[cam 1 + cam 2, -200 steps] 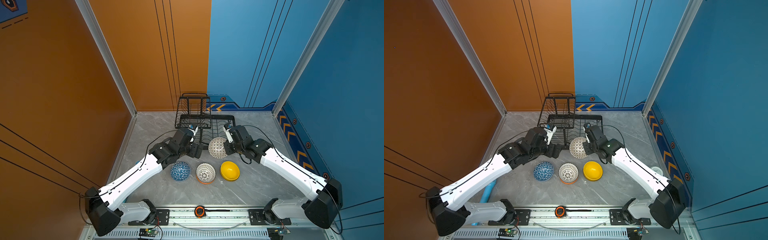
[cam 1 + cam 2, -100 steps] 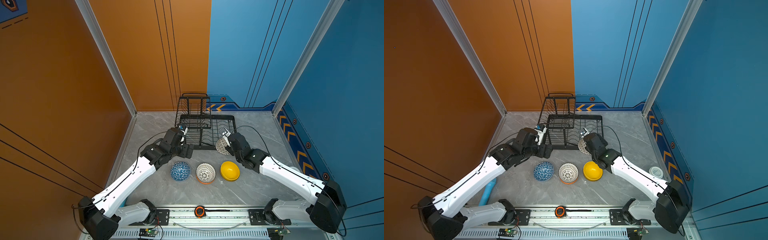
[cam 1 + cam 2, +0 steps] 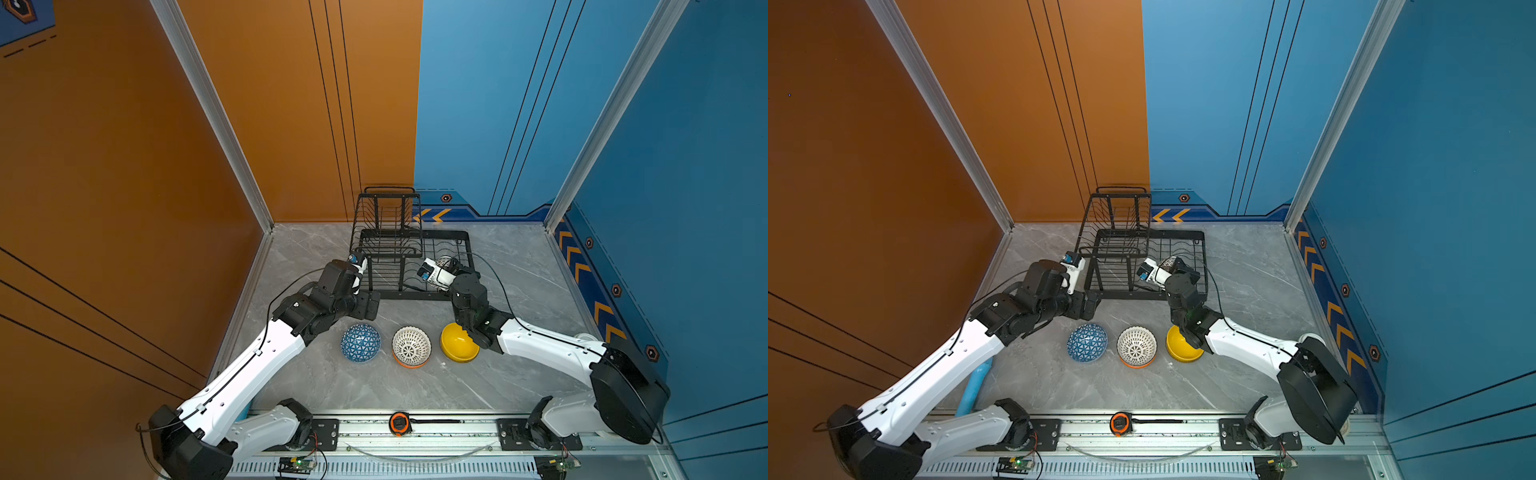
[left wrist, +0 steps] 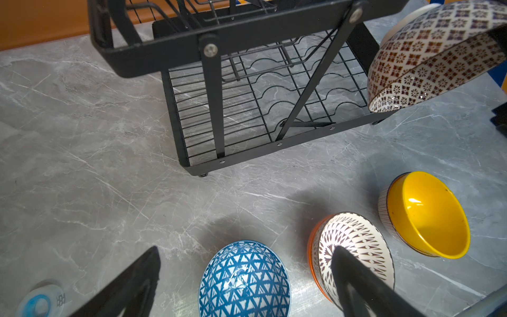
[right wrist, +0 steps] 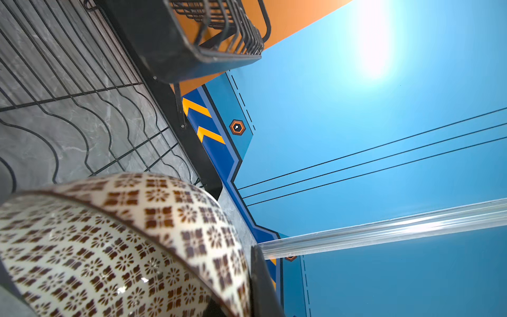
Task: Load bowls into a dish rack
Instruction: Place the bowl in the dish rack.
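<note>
The black wire dish rack stands at the back middle with nothing in it. My right gripper is shut on the rim of a white bowl with a dark floral pattern, tilted over the rack's lower tray. On the table in front sit a blue-white triangle bowl, a white black-patterned bowl nested in an orange bowl, and a yellow bowl. My left gripper hangs open above the blue bowl, holding nothing.
A tape measure lies on the front rail. A blue tube lies along the left wall's foot. A small white round thing sits by the right wall. Orange and blue walls close in the table.
My right arm has carried the patterned bowl from in front of the rack back over its lower tray. My left gripper has drawn slightly left, staying open.
</note>
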